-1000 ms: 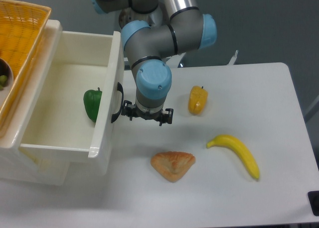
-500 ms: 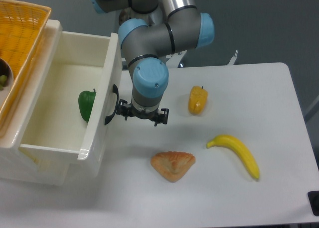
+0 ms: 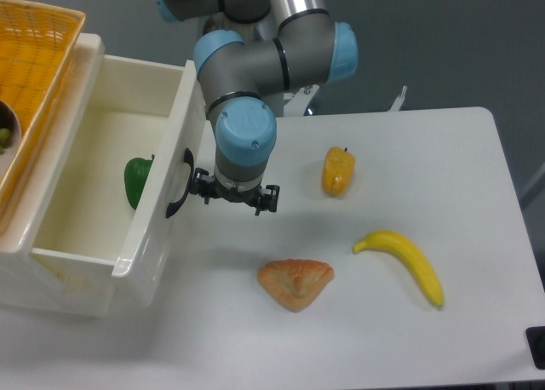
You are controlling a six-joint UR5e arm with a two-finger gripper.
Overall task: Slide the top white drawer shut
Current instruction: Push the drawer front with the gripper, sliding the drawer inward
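Note:
The top white drawer (image 3: 150, 209) stands partly open at the left, its front panel tilted toward me, with the black curved handle (image 3: 176, 183) on its outer face. A green pepper (image 3: 136, 182) lies inside, just behind the panel. My gripper (image 3: 233, 196) points straight down right beside the panel, its left side level with the handle and touching or almost touching it. The blue-capped wrist leaves the fingers in view, and they are wide open.
A yellow wicker basket (image 3: 34, 58) sits on top of the white cabinet (image 3: 60, 292) at the far left. On the table lie a yellow pepper (image 3: 338, 170), a banana (image 3: 407, 260) and a croissant (image 3: 295, 283).
The gripper has moved left against the drawer front. The front panel has slid left with it, so the drawer is less open, and the green pepper inside has shifted left.

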